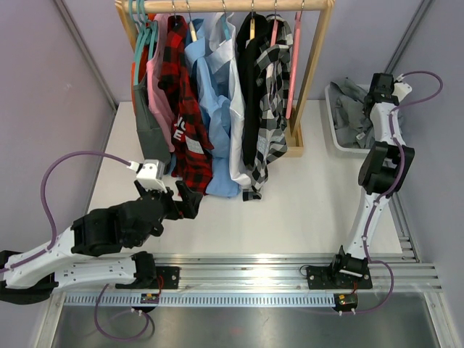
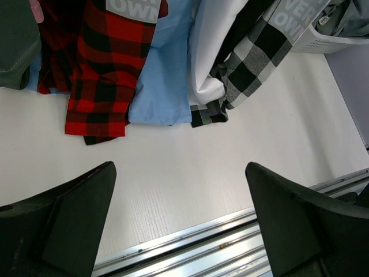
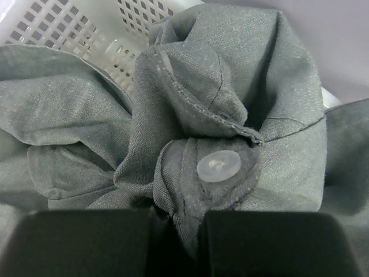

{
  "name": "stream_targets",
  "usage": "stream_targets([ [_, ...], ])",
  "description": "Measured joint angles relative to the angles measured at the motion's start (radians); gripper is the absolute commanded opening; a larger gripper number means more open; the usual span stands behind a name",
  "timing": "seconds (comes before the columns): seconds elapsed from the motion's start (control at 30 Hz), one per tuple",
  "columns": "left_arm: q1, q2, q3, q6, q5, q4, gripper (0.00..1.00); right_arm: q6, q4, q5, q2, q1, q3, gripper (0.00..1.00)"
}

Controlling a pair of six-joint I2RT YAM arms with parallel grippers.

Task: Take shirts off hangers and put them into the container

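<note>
The left gripper (image 1: 187,201) hovers high over the near left part of the table (image 1: 304,210), jaws spread wide and holding nothing; its wrist view shows bare tabletop between the two fingers (image 2: 86,196). Just beyond it the shirts (image 1: 217,109) hang in a tight row from the rail (image 1: 217,6) at the far edge, running from the dark grey shirt (image 1: 148,127) on the left to the black-and-white check shirt (image 1: 274,87) on the right, with their lower ends reaching the table. The red check shirt (image 1: 185,109) is nearest the left gripper, ahead of it and not touching it. Teal hangers (image 1: 141,25) bunch at the rail's left end, and a pink hanger (image 1: 296,65) dangles at its right end. At the far right corner stands the basket (image 1: 335,119), with the grey shirt (image 1: 351,109) bunched inside. The right gripper (image 1: 382,87) reaches down into the basket, jaws closed on a fold of the grey shirt. Its wrist view shows the cloth pinched between the fingertips (image 3: 86,242), with a button (image 3: 219,166) just above them.
</note>
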Motion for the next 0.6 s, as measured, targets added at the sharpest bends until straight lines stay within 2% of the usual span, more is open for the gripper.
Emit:
stream_targets([
  [0.17, 0.000, 0.000, -0.001, -0.001, 0.005, 0.009, 0.99, 0.006, -0.058, -0.037, 0.097, -0.001, 0.134, 0.00],
  [0.2, 0.000, 0.000, -0.003, -0.002, 0.006, 0.013, 0.99, 0.006, -0.073, -0.057, 0.126, -0.001, 0.170, 0.03],
  [0.27, 0.000, -0.001, -0.011, -0.004, 0.006, 0.016, 0.99, 0.002, -0.097, -0.104, 0.188, -0.001, 0.245, 0.40],
  [0.3, 0.000, -0.002, -0.015, -0.004, 0.007, 0.018, 0.99, -0.003, -0.109, -0.134, 0.216, -0.001, 0.275, 0.53],
  [0.33, 0.000, -0.001, -0.018, -0.004, 0.008, 0.019, 0.99, -0.003, -0.120, -0.157, 0.235, -0.001, 0.295, 0.71],
  [0.43, 0.000, -0.002, -0.018, -0.003, 0.011, 0.022, 0.99, -0.022, -0.138, -0.224, 0.262, -0.001, 0.299, 0.90],
  [0.5, 0.000, -0.002, -0.018, -0.003, 0.011, 0.024, 0.99, -0.026, -0.114, -0.240, 0.233, -0.001, 0.240, 0.94],
  [0.53, 0.000, -0.002, -0.018, -0.003, 0.012, 0.024, 0.99, -0.027, -0.100, -0.241, 0.205, 0.000, 0.195, 0.99],
  [0.6, 0.000, -0.003, -0.018, -0.002, 0.013, 0.025, 0.99, -0.029, -0.074, -0.244, 0.140, 0.000, 0.122, 0.99],
])
